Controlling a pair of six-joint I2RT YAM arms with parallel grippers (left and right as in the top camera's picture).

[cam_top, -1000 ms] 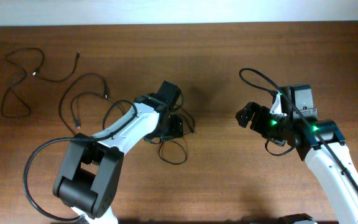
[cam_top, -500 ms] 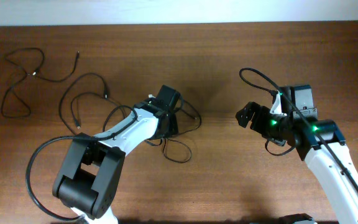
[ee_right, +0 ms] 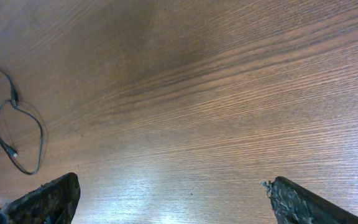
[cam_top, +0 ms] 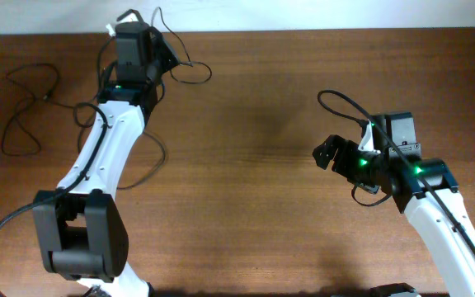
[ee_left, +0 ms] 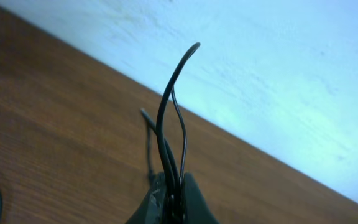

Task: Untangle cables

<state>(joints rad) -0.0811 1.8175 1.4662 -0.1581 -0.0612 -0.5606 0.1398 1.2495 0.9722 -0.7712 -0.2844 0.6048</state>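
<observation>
**Cables (cam_top: 15,120) on left half of table (cam_top: 254,214); one clamped by left gripper**

The left gripper (ee_left: 173,186) is closed tight on a black cable strand (ee_left: 165,93), which arcs up out of the jaws as a narrow loop. Overhead, this gripper sits at the far table edge, beside the pale wall (ee_left: 278,74), with the strand's slack curling to its right. A loose cable (cam_top: 5,140) lies flat near the table's left edge, well apart from that gripper. A trailing strand (cam_top: 157,153) rests on the wood just beside the left arm (cam_top: 110,157). The right gripper (cam_top: 322,153) stands fully open, holding nothing, over the right side of the table, well apart from every cable.
</observation>
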